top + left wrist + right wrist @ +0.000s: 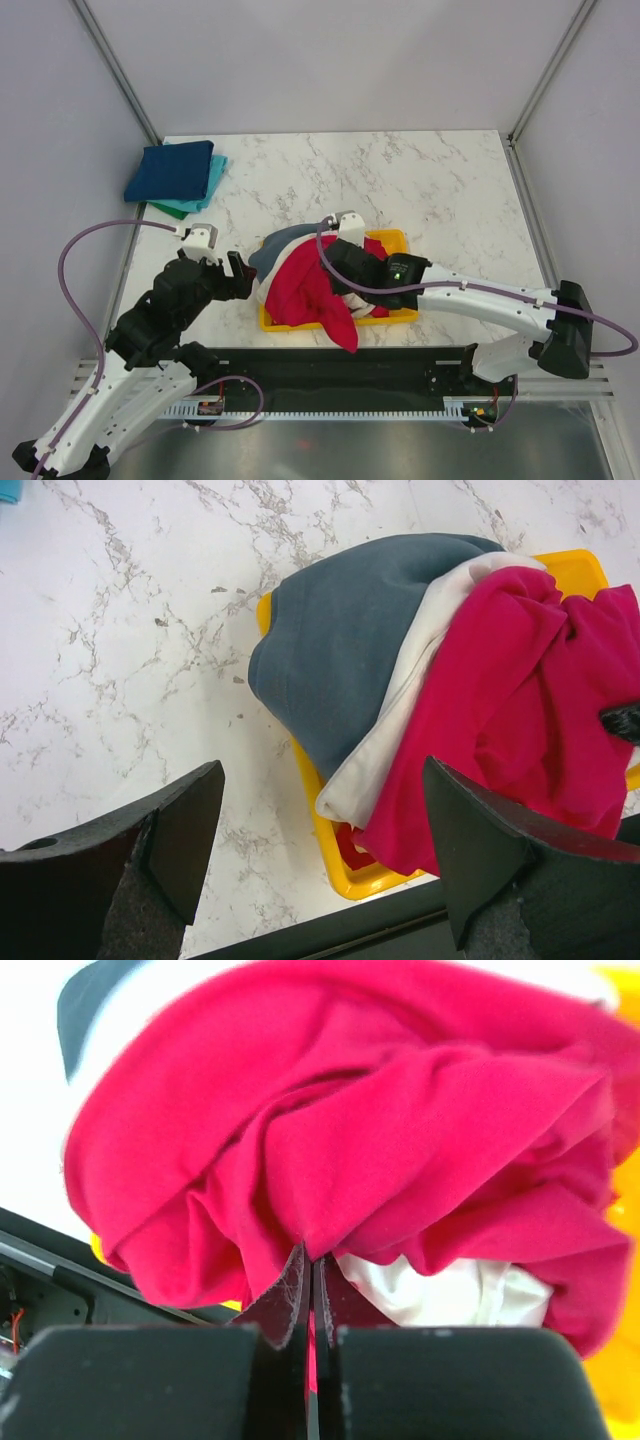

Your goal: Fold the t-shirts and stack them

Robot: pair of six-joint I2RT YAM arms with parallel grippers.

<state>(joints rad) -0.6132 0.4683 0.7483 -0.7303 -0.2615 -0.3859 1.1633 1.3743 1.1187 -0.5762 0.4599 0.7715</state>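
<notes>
Red t-shirt [305, 290] lies heaped in the yellow tray [397, 238], hanging over its near edge. Our right hand [311, 1278] is pinched on a fold from the right; our left hand [240, 272], spread wide, hovers just left.

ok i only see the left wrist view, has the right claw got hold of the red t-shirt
observer: yes, its own wrist view shows the right claw shut on a fold of the red t-shirt
operator: anything folded yet
observer: a stack at the far left corner of the table, navy blue t-shirt on top, teal t-shirt and green t-shirt beneath
operator: and where am i from above
observer: your left claw is just left of the yellow tray, beside the grey-blue t-shirt
</notes>
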